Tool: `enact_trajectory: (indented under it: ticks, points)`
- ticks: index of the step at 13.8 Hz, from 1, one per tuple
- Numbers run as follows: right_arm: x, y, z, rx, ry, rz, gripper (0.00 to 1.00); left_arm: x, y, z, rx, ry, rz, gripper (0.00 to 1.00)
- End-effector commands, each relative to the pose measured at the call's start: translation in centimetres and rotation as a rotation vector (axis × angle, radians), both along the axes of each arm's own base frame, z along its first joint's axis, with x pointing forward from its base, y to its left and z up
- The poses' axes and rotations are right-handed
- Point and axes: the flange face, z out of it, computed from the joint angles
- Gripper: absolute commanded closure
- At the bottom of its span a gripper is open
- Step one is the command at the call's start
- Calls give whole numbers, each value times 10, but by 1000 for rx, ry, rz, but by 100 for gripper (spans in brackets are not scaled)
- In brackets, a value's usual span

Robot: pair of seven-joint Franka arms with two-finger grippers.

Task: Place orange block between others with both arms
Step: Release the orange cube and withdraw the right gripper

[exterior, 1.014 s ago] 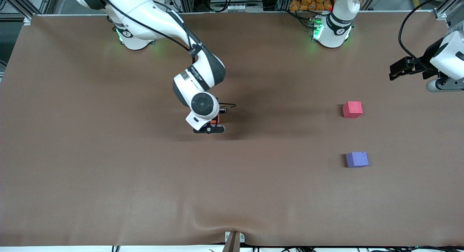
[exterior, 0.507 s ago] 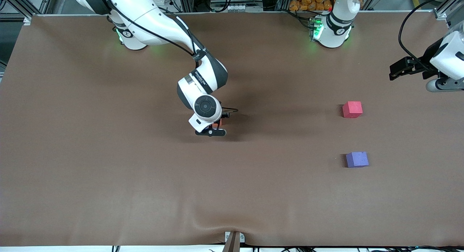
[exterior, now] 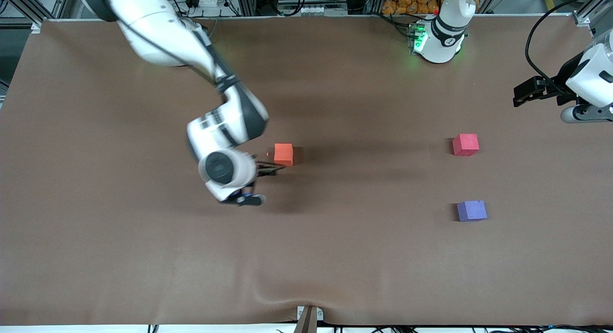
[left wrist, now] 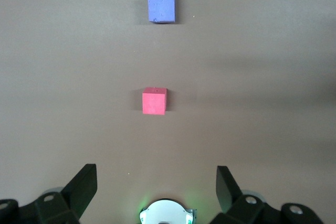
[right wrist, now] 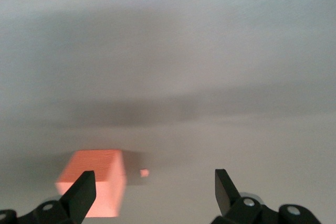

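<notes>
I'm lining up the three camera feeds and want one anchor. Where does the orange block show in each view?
Front view: the orange block sits on the brown table mid-table, beside the open right pincer.
Left wrist view: not in it; only the pinkish-red cube and purple cube show.
Right wrist view: the block lies by one pincer finger.
Shared landmark: the brown table.

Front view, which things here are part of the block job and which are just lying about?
Part of the job:
- orange block, mid-table
- pinkish-red cube and purple cube, toward the left arm's end
- right gripper, open beside the orange block
- left gripper, open, waiting above the two cubes

Lying about:
- tiny orange crumb beside the orange block
</notes>
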Motion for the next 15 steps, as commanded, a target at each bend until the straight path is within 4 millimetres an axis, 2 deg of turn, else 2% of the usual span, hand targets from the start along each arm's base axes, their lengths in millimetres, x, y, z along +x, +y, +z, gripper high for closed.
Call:
enact_trajectory:
  ticks: [1, 2, 3, 5, 6, 7, 9, 12, 15]
  points:
    - [8, -65, -9, 36, 47, 85, 0, 3, 0, 1, 5, -11, -1, 0]
    - [12, -108, -15, 64, 62, 107, 0, 3, 0, 1, 5, -12, -3, 0]
    - [11, -142, -16, 98, 66, 153, 0, 3, -1, 1, 5, -12, -3, 0]
    - [0, -193, -12, 132, 45, 182, 0, 4, -1, 0, 5, -15, -3, 0]
    - [-8, -203, -9, 135, 31, 184, 0, 4, -1, 0, 5, -17, -3, 0]
    - [-13, -204, 2, 125, 11, 190, 0, 4, -2, 0, 5, -17, -5, 0]
    - [-12, -214, 40, 65, -15, 222, 0, 4, -4, 1, 3, -20, -8, 0]
    - [7, -242, 130, -68, -25, 253, 0, 8, -11, -5, 4, -16, -5, 0]
    - [16, -267, 187, -72, -59, 206, 0, 13, -20, -10, -28, -17, -12, 0]
